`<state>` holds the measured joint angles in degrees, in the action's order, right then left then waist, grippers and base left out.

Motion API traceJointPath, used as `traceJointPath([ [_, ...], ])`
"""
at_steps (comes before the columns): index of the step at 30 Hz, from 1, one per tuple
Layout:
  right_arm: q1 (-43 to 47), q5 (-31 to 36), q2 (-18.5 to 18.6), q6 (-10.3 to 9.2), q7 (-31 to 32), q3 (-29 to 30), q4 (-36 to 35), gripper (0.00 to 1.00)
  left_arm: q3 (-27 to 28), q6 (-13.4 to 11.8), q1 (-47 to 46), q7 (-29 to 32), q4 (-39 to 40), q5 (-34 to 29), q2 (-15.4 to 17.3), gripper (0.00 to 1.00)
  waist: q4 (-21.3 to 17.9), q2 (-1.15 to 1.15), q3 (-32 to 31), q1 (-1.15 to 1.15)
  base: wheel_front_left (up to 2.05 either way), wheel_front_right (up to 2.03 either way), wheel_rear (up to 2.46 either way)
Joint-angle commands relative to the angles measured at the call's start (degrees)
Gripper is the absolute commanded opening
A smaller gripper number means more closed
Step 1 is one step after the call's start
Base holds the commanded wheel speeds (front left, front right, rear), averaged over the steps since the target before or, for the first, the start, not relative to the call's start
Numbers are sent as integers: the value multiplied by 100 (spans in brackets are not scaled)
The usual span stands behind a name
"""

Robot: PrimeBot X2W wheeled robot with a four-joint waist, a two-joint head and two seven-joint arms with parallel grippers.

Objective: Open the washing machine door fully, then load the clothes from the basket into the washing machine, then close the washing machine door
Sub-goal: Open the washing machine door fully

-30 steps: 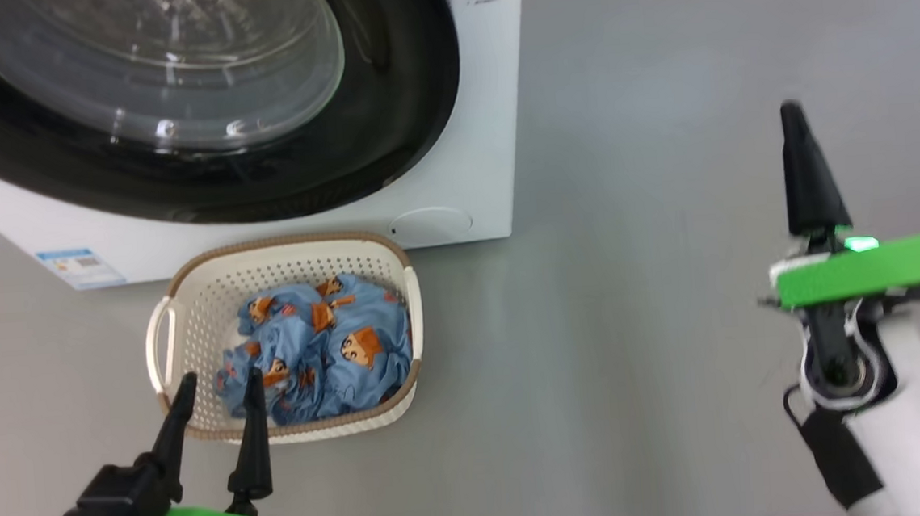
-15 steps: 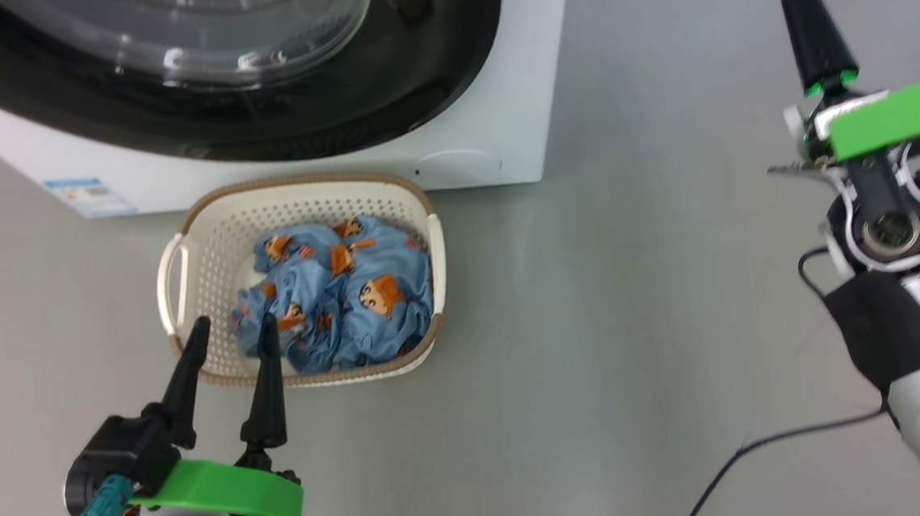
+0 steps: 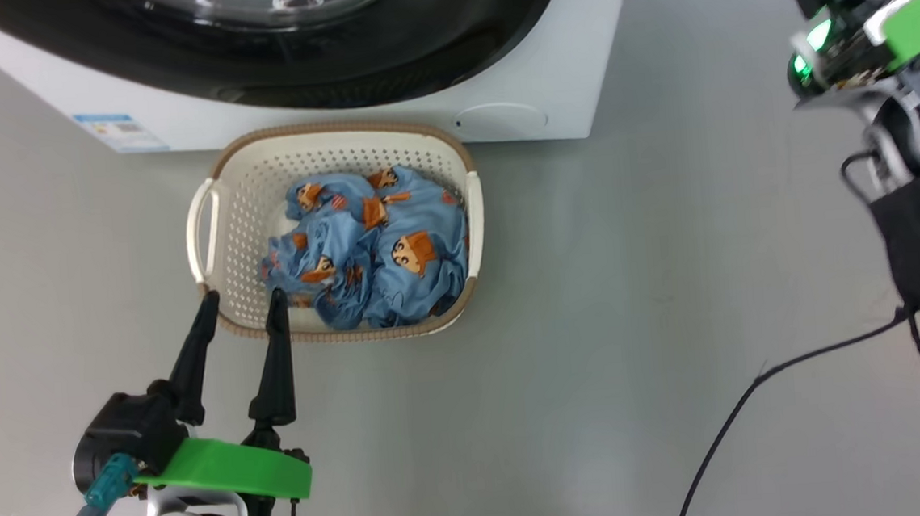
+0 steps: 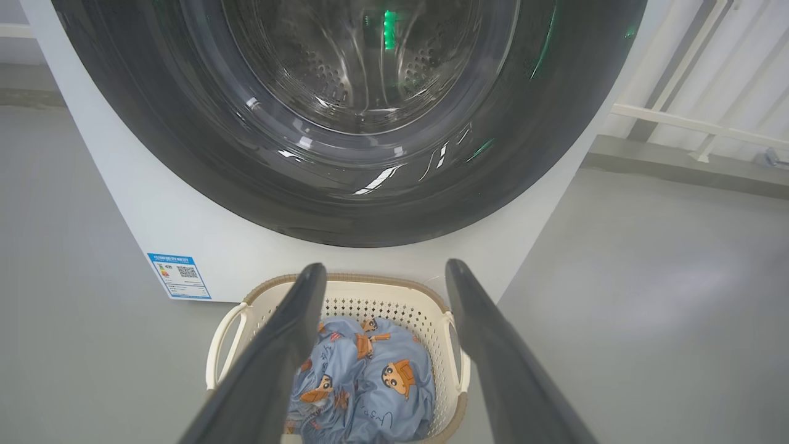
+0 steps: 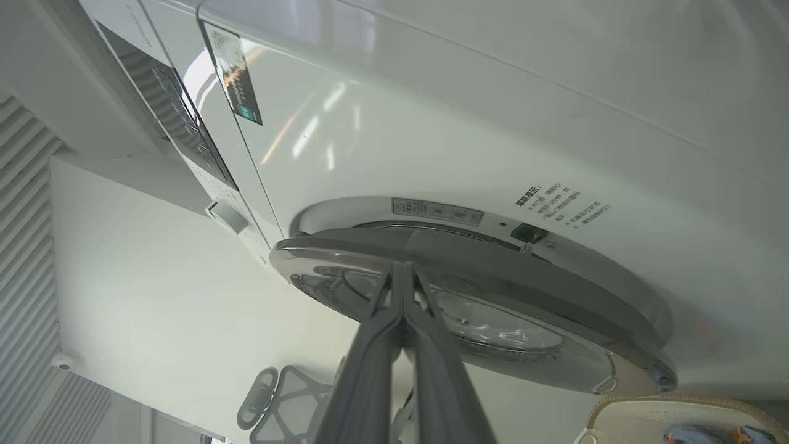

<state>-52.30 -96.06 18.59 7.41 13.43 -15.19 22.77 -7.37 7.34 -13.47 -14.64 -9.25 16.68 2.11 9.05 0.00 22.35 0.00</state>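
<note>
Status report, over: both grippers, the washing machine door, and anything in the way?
Left gripper open, by near rim of basket. Right gripper shut, tips at edge of washing machine door. Clothes in basket. Basket on floor below door.

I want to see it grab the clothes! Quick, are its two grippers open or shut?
Left gripper: open, empty.
Right gripper: shut, nothing between its fingers.

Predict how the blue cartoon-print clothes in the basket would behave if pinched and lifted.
Likely floppy: the clothes lie crumpled in soft folds, so they would drape and sag. Probably light, as the fabric looks thin. Tangled folds might lift together.
</note>
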Motion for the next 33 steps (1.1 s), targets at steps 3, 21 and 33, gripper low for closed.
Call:
traceJointPath([
  [3, -260, -268, 1, 8, 484, 143, 18, 0, 157, -4, -168, -36, 161, 99, 76, 100, 114, 0, 170, 0, 0, 0, 0],
  [21, -1402, -297, -119, 8, 1921, 392, 983, 0, -116, -40, -409, -36, 260, 235, 76, 100, 441, 0, 625, 0, 0, 0, 0],
  [33, -2059, 122, -134, 8, 1957, 429, 1319, 0, -265, -89, -509, -36, 310, 352, 76, 100, 740, 0, 907, 0, 0, 0, 0],
])
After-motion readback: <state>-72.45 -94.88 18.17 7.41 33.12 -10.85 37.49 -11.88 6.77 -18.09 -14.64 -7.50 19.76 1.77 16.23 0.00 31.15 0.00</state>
